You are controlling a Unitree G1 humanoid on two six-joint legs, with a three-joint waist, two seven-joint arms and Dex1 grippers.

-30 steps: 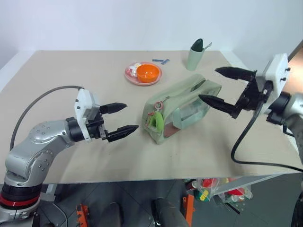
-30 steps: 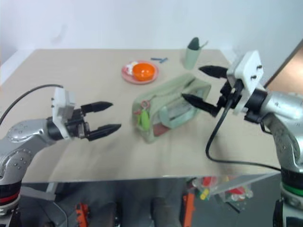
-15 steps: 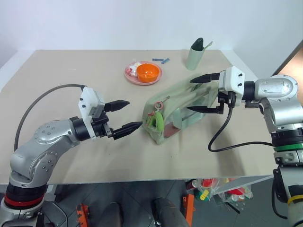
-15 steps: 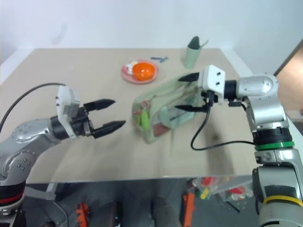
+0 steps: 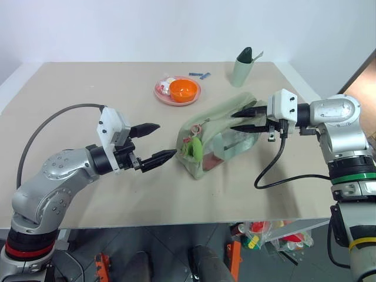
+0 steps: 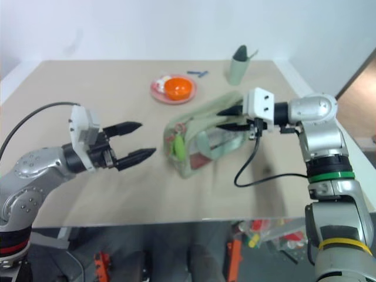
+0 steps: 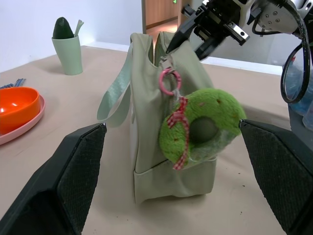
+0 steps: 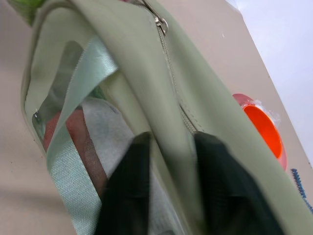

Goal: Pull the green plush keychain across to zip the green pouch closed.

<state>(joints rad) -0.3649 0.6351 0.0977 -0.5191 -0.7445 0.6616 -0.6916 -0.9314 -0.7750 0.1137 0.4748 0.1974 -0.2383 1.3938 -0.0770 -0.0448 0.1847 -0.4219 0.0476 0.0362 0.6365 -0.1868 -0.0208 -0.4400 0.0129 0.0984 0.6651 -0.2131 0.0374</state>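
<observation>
The green pouch point(image 5: 226, 134) stands on the tan table with its near end turned toward my left gripper. The green plush keychain point(image 5: 195, 151) hangs by a reddish cord from the zipper pull at that near end. In the left wrist view the green plush keychain point(image 7: 203, 129) hangs right between my open fingers. My left gripper point(image 5: 163, 140) is open, a short way left of the plush and not touching it. My right gripper point(image 5: 236, 120) is shut on the pouch's top edge at its far end. In the right wrist view both fingers point(image 8: 128, 191) pinch the fabric beside the zipper.
A pink plate with an orange bowl point(image 5: 183, 90) sits behind the pouch. A sage-green cup point(image 5: 241, 70) stands at the back right, with small blue pieces point(image 5: 200, 75) near it. The table's front edge runs well below both grippers.
My right gripper came in from the right, dropped onto the pouch's far top edge and shut on it. My left gripper stayed open in place.
</observation>
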